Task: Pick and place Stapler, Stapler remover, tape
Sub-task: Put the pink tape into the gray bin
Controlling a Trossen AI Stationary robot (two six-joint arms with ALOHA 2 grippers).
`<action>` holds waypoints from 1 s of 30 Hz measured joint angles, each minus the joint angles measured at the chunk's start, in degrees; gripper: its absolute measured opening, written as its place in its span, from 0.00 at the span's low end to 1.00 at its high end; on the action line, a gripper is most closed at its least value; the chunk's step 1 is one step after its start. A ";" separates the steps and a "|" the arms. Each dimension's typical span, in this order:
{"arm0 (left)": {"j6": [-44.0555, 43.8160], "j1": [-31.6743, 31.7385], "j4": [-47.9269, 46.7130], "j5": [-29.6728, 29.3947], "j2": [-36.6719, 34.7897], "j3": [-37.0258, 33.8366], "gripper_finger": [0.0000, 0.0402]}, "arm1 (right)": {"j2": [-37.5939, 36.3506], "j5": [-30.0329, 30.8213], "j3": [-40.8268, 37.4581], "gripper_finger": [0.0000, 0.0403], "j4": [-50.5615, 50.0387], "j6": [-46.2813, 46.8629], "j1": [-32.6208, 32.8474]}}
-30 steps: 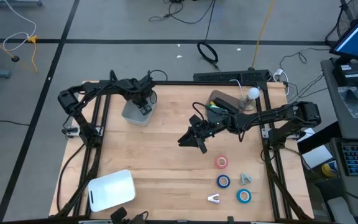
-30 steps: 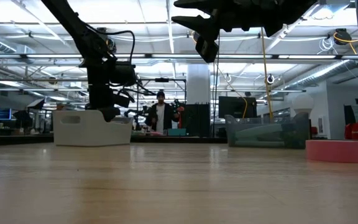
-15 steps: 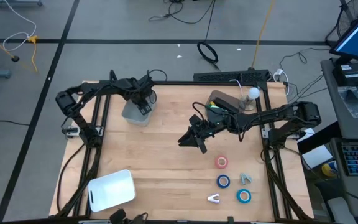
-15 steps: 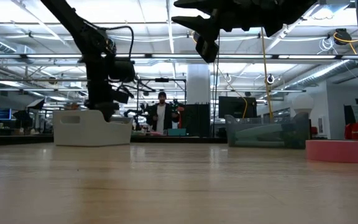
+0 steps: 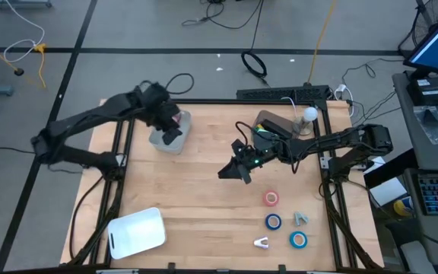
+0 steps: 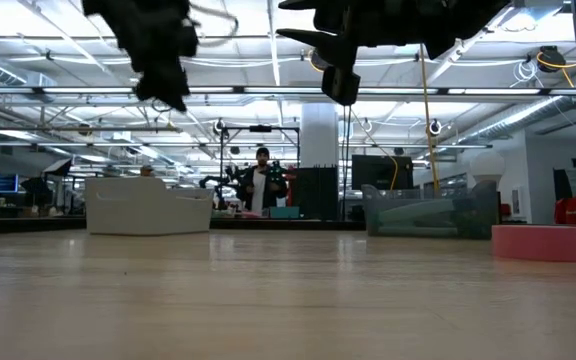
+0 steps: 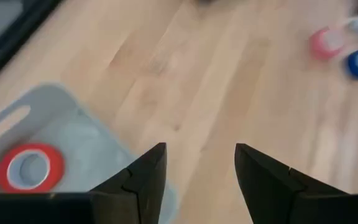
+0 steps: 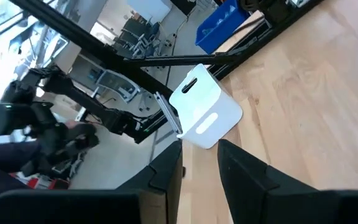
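One red tape roll (image 7: 30, 167) lies flat inside the grey bin (image 5: 167, 139). My left gripper (image 7: 201, 168) hangs open high above that bin's near-right corner (image 6: 163, 85). The other red roll (image 5: 271, 199) and two blue rolls (image 5: 273, 221) (image 5: 298, 240) lie flat on the table's near right part. Beside them lie a small grey-green piece (image 5: 301, 218) and a small white piece (image 5: 261, 243); which is the stapler remover I cannot tell. No stapler shows plainly. My right gripper (image 5: 234, 171) waits open, raised over the table's middle.
A white bin (image 5: 135, 232) sits at the near left corner, also seen from the right wrist (image 8: 204, 109). A clear bin (image 5: 272, 125) stands at the far right, next to a white ball (image 5: 309, 114). Bare wood lies between the grey bin and the rolls. A person (image 6: 260, 185) stands far behind.
My left gripper has risen from the grey bin's rim to well above it, and its arm has swung out toward the table's left edge. The right arm has kept still.
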 joint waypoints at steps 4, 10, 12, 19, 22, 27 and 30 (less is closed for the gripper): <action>-1.88 -5.15 1.14 -0.35 -7.04 -0.02 0.48 | 0.00 -0.02 0.00 0.24 -0.61 0.43 0.10; -3.28 -13.24 3.33 -0.48 -14.14 -0.05 0.48 | -4.47 7.68 0.17 0.23 -11.60 -4.16 4.30; -3.61 -15.84 5.45 -0.44 -15.66 -0.60 0.48 | -7.29 12.70 -0.01 0.24 -21.07 -4.12 6.69; -6.51 -22.93 19.60 -0.46 -20.78 -8.43 0.48 | -16.17 28.48 0.09 0.23 -47.27 6.28 15.07; -8.20 -25.08 24.34 -0.45 -22.18 -12.87 0.48 | -17.88 30.27 0.04 0.24 -56.70 12.40 17.28; -11.10 -28.86 32.03 -0.48 -23.52 -19.75 0.48 | -17.66 29.05 0.04 0.23 -70.79 20.98 18.81; -12.43 -30.89 38.64 -0.48 -23.85 -23.41 0.48 | -16.65 28.02 0.02 0.24 -76.43 24.40 18.82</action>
